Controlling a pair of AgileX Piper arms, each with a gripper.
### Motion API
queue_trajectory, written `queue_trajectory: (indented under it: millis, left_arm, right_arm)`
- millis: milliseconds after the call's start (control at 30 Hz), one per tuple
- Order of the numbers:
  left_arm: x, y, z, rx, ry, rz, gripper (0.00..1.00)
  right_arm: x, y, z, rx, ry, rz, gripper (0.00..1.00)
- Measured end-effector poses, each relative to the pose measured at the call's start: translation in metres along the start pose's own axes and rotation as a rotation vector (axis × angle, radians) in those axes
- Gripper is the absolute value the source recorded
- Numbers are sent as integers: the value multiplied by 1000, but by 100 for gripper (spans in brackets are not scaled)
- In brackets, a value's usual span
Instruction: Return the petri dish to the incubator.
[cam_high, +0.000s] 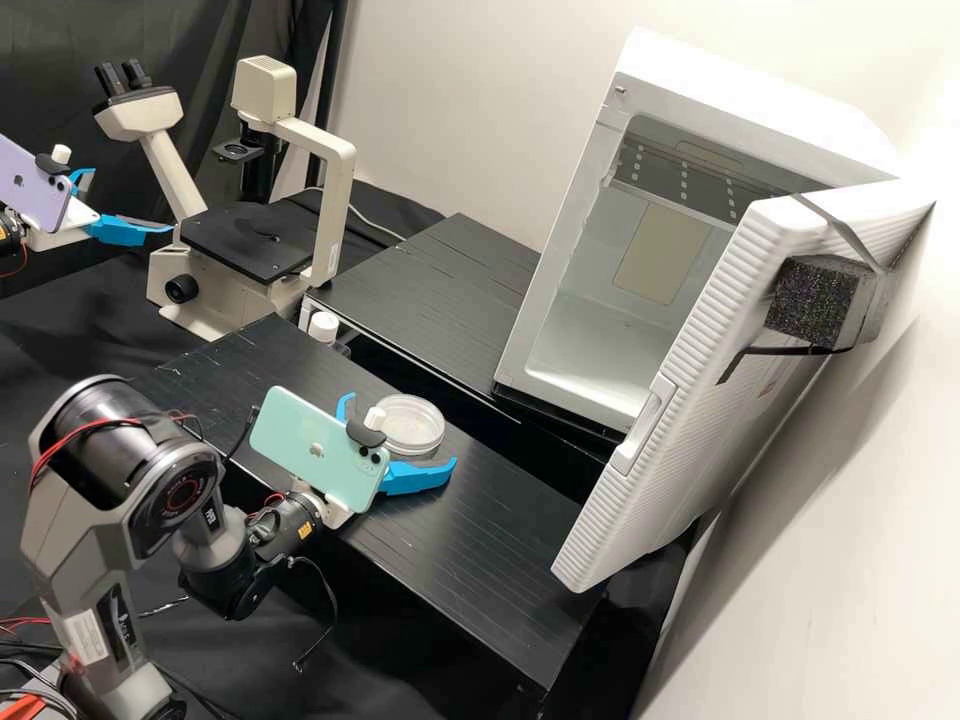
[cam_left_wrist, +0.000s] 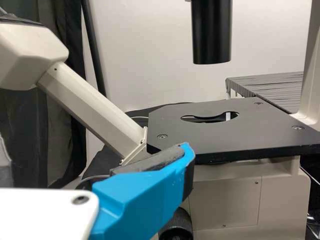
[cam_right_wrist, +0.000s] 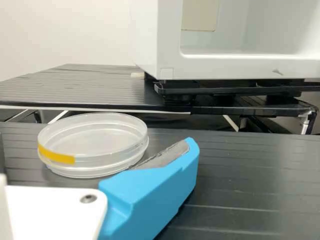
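right blue-fingered claw: apart, around round clear-plastic petri dish
left blue-fingered claw: apart, far from dish
white boxy incubator: open, beyond dish

Petri dish: clear, yellow strip on rim
Right gripper: white body, bright blue fingers, grey pads; mint green phone
Left gripper: same blue/white/grey, lilac phone
Microscope, high view 10 o'clock: cream; stage black
Incubator, 2 o'clock: white; grey strip, pale dots; tan panel
Door, 3 o'clock: white, ribbed
Block, 3 o'clock: black, speckled
Bench: black, fine pale streaks
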Motion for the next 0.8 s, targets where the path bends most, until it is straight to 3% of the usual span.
queue_trajectory:
  millis: [67, 100, 267, 800]
  left_arm:
    - [0, 0, 0, 0, 0, 0, 100]
    - [0, 0, 0, 0, 0, 0, 100]
    - [0, 0, 0, 0, 0, 0, 100]
    - [0, 0, 0, 0, 0, 0, 100]
  right_arm:
    - [1, -1, 1, 1, -3, -4, 100]
    - [1, -2, 2, 1, -4, -6, 0]
    - [2, -5, 2, -21, -4, -21, 0]
    - [4, -6, 3, -29, -3, -3, 0]
